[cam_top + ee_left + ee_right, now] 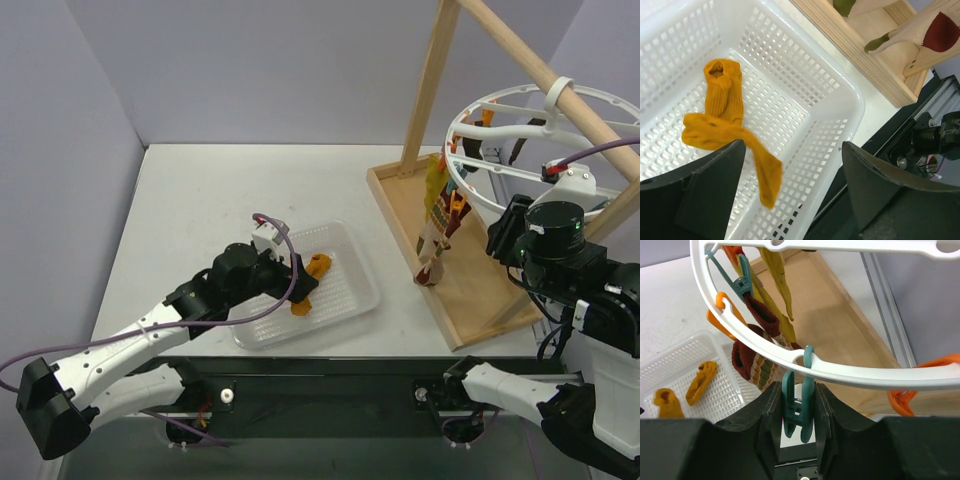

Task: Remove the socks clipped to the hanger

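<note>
The main risk is at my right claw (799,412). It is closed narrowly around a teal clip (807,385) that hangs from the rim of the white hanger (865,377). A pull from here, rather than a clean squeeze, would probably swing the ring on its wooden frame (430,90) or tip it off, and I cannot tell whether this clip holds any fabric. Just beside it on the ring, a dark brown sock (757,367) with a striped cuff and a yellow sock (777,285) hang clipped, so a swing could tangle them. My left claw (795,167) is spread wide and holds nothing. It hovers over a white basket (840,90) on the surface (200,200), where mustard-yellow socks (722,107) lie. One tail lies well below my left finger.
</note>
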`<state>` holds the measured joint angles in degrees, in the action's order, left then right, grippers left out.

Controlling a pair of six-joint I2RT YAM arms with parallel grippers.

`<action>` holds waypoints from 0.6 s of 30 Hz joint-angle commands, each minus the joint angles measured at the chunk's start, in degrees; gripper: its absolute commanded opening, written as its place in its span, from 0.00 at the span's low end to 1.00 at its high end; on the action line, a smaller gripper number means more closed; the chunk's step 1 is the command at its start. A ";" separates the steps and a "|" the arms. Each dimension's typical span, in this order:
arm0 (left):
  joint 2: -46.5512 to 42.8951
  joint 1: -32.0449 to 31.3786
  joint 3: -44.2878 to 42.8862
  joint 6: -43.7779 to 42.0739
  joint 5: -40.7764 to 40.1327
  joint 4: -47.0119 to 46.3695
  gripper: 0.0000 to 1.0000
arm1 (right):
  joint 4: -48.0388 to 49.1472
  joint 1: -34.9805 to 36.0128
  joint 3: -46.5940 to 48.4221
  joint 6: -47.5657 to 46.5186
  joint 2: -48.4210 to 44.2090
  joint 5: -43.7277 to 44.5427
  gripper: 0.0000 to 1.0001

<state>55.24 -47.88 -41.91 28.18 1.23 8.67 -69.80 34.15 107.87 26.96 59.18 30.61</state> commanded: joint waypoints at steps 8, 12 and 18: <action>-3.48 0.24 -0.63 -1.02 5.58 -7.77 0.97 | -4.37 -0.05 5.32 0.29 1.29 -3.19 0.00; -0.49 -1.15 -1.50 0.03 12.21 -18.32 0.95 | -4.56 -0.05 3.66 1.78 -0.28 -3.19 0.00; 6.27 -11.08 -4.58 -7.52 5.73 -30.97 0.97 | -4.90 -0.14 5.32 1.52 0.76 -4.33 0.00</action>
<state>58.08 -53.52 -42.61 26.81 9.08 -8.91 -70.94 34.13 111.46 28.03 59.29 28.21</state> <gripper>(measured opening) 0.969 0.264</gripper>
